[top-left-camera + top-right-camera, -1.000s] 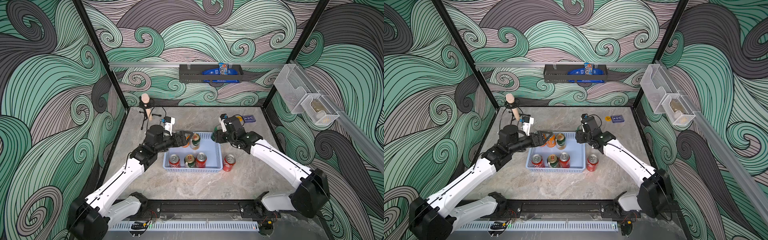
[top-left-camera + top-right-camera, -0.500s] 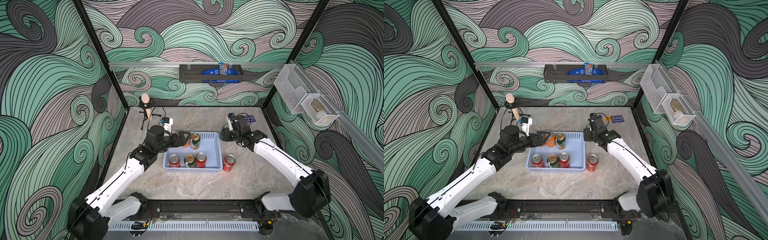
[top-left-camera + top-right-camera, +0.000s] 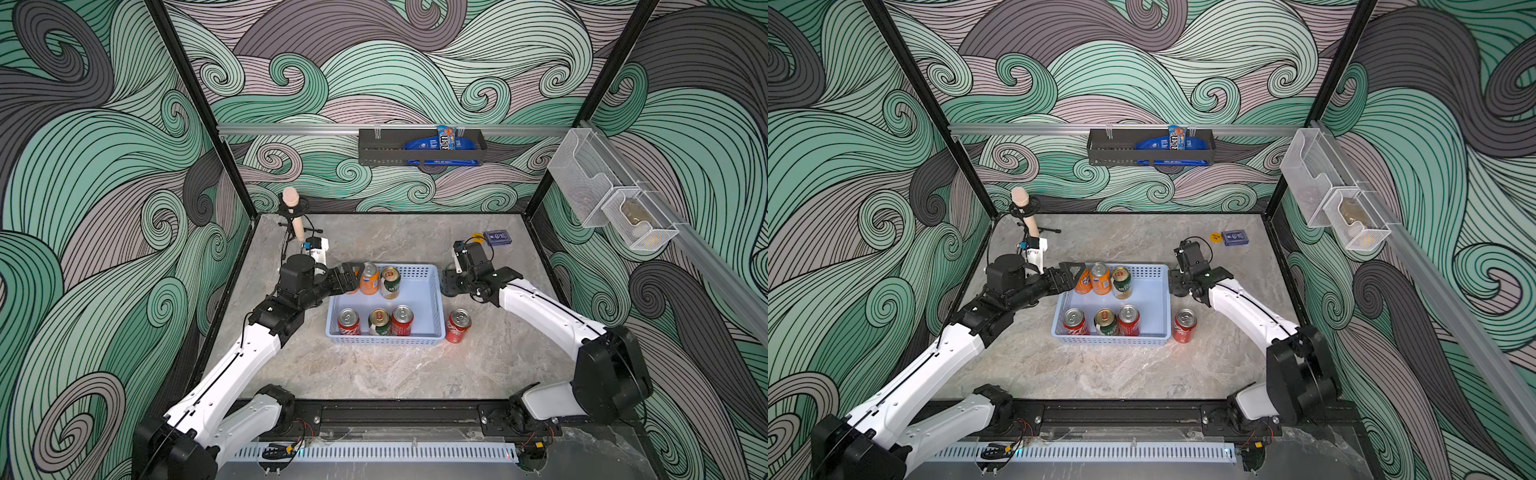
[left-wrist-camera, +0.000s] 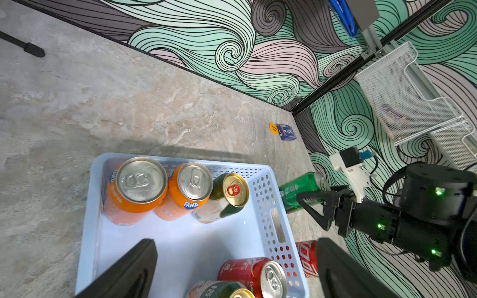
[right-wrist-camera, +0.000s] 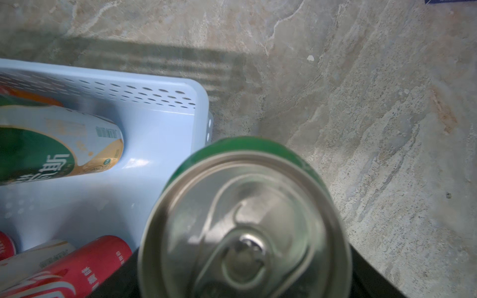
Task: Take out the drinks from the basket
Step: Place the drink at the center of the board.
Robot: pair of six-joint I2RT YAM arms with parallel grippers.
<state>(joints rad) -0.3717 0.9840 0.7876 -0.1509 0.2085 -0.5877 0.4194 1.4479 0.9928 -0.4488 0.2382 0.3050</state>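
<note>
Left gripper (image 4: 236, 241) is poked in over the back left corner of the basket (image 3: 382, 340), jaws spread wide with nothing between them. Right in front of it sit the two orange cans (image 4: 139, 185), upright and touching each other, with the back green-and-cream can (image 3: 390, 282) snug against the right one. That's the back row.

The front row is bunched toward the left end: left red can (image 3: 348, 322), front green-and-cream can (image 3: 379, 322), then right red can (image 3: 402, 320), all upright and pretty much shoulder to shoulder.

Just outside the front right corner of the basket, the loose red can (image 3: 458, 327) stands on the table (image 3: 374, 374), close to the basket wall.

Further back on that same side, the right gripper (image 4: 311, 194) is clenched on the green can (image 4: 296, 189) near its top. It's outside the basket, just beside the right wall. The can looks tilted in the left wrist view, and I honestly can't tell if its bottom is touching the table.
</note>
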